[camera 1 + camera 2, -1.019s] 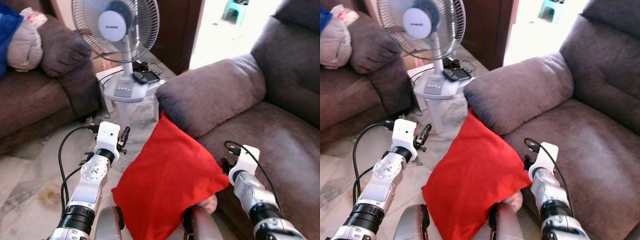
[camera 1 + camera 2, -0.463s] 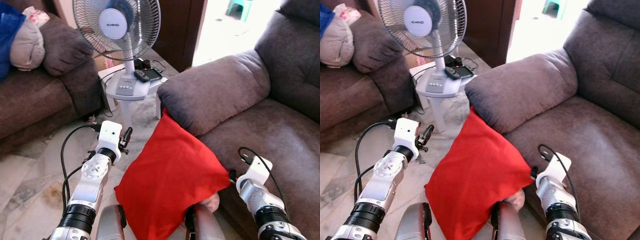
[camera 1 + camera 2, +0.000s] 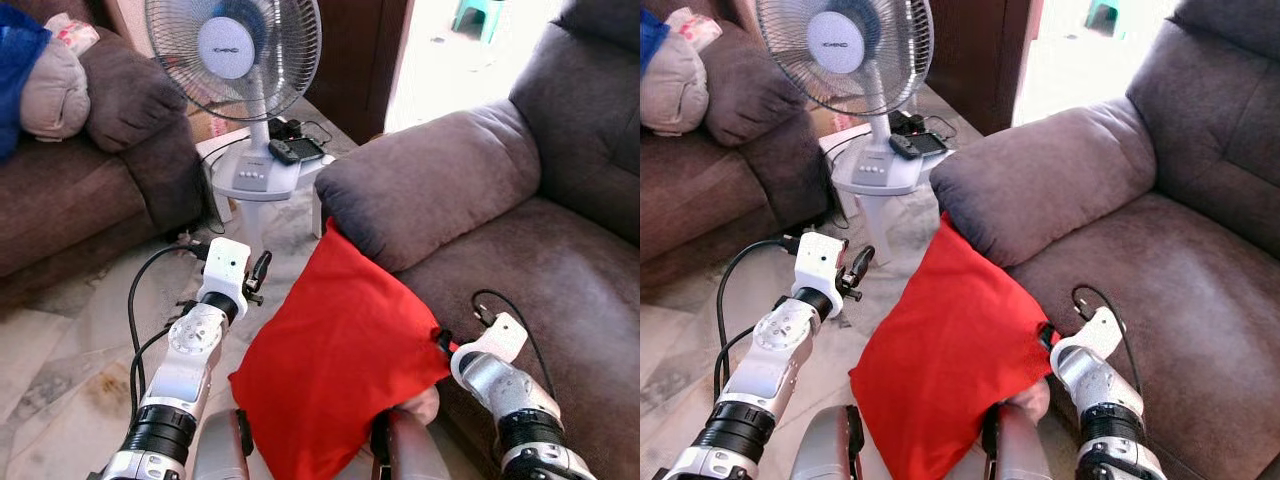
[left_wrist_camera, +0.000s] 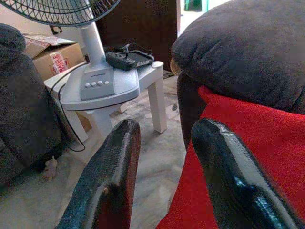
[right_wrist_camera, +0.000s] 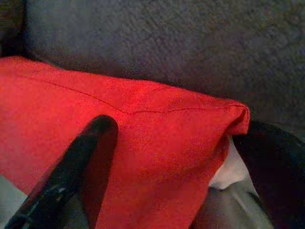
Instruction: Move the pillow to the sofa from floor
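A red pillow stands tilted on the floor, its top corner leaning against the front of the brown sofa's armrest. My left gripper is open just off the pillow's upper left edge. In the left wrist view the left gripper has the red cloth behind one finger. My right gripper is at the pillow's right corner, beside the sofa seat. In the right wrist view the right gripper is open with that corner between its fingers.
A standing fan stands in front of a small white table with a phone and cables, just left of the armrest. A second brown sofa with cushions is at far left. Something pale lies under the pillow's lower right edge.
My right gripper has shifted slightly and turned at the pillow's right corner. The left gripper has edged slightly closer to the pillow. The pillow has not moved.
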Robot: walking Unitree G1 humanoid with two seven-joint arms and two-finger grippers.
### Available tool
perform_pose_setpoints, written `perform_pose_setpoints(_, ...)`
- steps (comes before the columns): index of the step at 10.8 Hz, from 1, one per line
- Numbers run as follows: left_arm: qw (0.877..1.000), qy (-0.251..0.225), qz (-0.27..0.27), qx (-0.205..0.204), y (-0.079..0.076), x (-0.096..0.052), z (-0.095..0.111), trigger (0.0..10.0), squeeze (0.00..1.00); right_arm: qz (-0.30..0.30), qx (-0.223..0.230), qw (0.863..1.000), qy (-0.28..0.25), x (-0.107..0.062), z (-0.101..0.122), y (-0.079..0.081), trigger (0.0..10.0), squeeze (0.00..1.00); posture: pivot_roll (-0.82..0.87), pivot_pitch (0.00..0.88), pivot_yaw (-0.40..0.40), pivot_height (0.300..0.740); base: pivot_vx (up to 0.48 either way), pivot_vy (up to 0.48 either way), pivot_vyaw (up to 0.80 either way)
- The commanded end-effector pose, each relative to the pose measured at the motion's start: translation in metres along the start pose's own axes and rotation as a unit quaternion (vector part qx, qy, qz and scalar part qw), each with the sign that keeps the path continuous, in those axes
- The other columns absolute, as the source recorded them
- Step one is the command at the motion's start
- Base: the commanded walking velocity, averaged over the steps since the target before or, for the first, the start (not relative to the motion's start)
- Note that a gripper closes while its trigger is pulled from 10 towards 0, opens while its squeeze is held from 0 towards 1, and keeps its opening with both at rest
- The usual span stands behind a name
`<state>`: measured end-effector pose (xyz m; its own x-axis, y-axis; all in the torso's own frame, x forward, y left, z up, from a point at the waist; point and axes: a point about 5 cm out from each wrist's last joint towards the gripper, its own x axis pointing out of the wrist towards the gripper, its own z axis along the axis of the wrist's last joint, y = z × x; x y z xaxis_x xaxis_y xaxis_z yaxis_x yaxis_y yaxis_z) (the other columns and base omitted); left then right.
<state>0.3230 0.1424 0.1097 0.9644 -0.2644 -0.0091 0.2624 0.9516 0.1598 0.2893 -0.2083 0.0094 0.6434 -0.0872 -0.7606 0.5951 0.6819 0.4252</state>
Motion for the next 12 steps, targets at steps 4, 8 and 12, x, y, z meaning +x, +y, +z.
perform_pose_setpoints(4, 1.000, -0.004, -0.015, 0.002, -0.007, 0.001, 0.003, 10.0, 0.00, -0.005, -0.012, 1.000, 0.001, -0.004, 0.000, -0.002, 10.0, 0.00, 0.01, 0.011, -0.043, 0.570, 0.000, 0.000, 0.00)
perform_pose_setpoints(8, 0.999, -0.002, -0.031, 0.012, -0.015, -0.001, 0.002, 10.0, 0.00, 0.015, -0.193, 0.981, -0.021, -0.001, -0.001, 0.011, 10.0, 0.00, 0.03, 0.007, -0.041, 0.570, 0.000, 0.000, 0.00)
perform_pose_setpoints(12, 0.999, 0.004, -0.031, 0.016, -0.013, -0.005, 0.000, 10.0, 0.00, -0.044, -0.085, 0.995, -0.026, 0.000, 0.001, -0.001, 10.0, 0.00, 0.04, 0.033, -0.041, 0.570, 0.000, 0.000, 0.00)
